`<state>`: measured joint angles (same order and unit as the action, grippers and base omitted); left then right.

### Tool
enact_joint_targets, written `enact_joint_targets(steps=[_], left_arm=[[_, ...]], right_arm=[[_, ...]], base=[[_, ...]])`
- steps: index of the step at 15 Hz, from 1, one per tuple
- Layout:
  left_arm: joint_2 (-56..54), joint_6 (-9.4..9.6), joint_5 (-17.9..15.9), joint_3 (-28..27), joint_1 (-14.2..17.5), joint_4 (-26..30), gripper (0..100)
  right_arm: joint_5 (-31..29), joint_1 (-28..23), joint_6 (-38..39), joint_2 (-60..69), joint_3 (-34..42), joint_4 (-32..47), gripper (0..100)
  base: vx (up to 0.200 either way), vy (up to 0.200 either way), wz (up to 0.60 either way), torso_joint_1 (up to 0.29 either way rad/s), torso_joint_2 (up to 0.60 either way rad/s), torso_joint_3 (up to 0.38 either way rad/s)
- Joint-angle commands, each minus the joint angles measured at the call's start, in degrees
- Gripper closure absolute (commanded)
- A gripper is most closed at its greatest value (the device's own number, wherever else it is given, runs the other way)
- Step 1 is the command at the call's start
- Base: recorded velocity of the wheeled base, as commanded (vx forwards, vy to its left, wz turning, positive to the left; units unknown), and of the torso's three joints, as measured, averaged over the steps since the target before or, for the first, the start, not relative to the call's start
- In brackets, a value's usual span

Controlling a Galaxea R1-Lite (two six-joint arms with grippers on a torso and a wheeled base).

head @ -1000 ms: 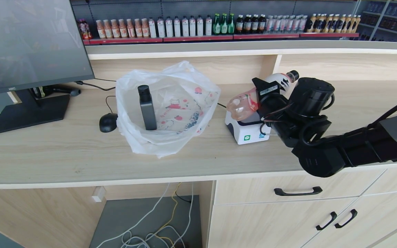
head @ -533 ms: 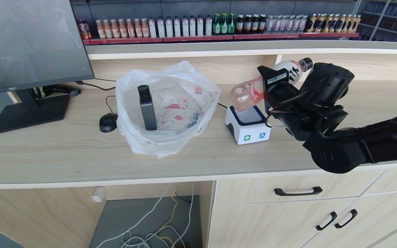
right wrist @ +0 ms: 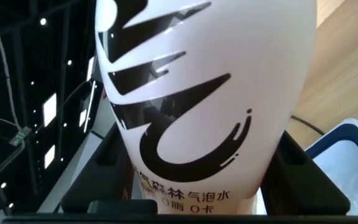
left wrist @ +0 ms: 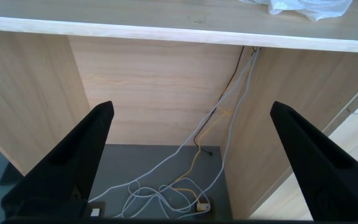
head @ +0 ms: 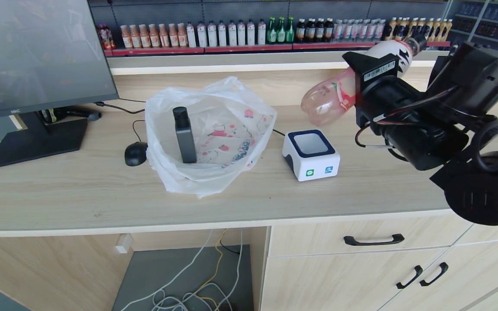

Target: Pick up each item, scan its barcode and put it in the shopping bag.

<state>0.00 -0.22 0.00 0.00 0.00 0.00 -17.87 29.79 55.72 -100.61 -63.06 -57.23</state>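
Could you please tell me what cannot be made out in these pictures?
Head view: the right gripper covers the pink bottle's middle, hiding any barcode there.
Head view: the shopping bag's crumpled folds hide part of its inside.
Left wrist view: the top edge cuts off the shopping bag.

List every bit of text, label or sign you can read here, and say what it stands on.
Monitor bezel: a logo, too small to read.
Bottle label: brand characters, partly hidden by the right gripper, left unquoted.
Barcode sticker on that gripper: digits too small.
Scanner: one green, one blue icon, no words.
Shelf bottles: labels too small.
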Motion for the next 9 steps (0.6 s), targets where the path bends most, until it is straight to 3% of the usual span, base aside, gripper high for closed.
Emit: enact_joint_targets(steps=[1,4,9], left_arm=[[0.00,-0.04,0.00,0.00,0.00,0.00,0],[0.00,-0.04,0.00,0.00,0.00,0.00,0],[0.00,-0.04,0.00,0.00,0.00,0.00,0]], right_arm=[[0.03,1.32,-2.46,5.51,4.00,-0.25,100],[0.03,2.20,-8.97,9.55,9.62,-1.21,100],[4.95,2.20,-28.92,10.26,25.62,-21.52,100]], base=[[0.000,0.000,0.00,0.000,0.00,0.000],[0.000,0.000,0.00,0.000,0.00,0.000],[0.000,0.000,0.00,0.000,0.00,0.000]])
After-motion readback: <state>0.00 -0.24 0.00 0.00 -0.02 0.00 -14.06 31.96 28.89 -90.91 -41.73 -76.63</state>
